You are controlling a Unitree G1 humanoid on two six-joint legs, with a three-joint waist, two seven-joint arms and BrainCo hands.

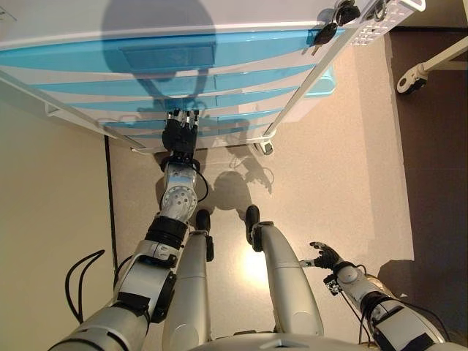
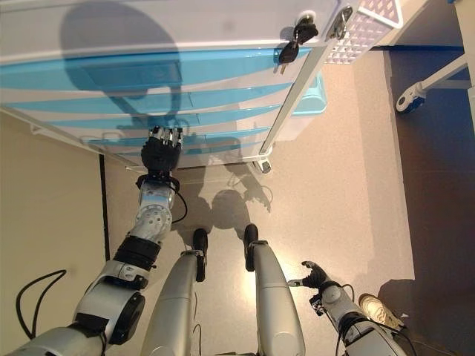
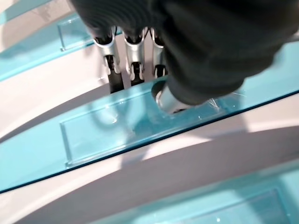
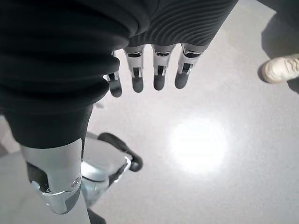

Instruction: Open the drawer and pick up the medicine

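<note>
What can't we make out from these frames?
- Medicine: in no view; the drawers' blue fronts hide their contents.
- Left hand grip: fingers reach over a blue front's edge, tips hidden behind it in the left wrist view.
- Cabinet top: cut off by the frame edge in both eye views.
- Right hand: idle, low by the floor.

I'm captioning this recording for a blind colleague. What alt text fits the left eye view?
The robot's left hand reaches up to a lower blue-fronted drawer of a white wheeled cabinet, fingers at its front edge. All drawers look closed, keys hang at the cabinet's top corner, and the right hand hangs open low above the floor.
</note>
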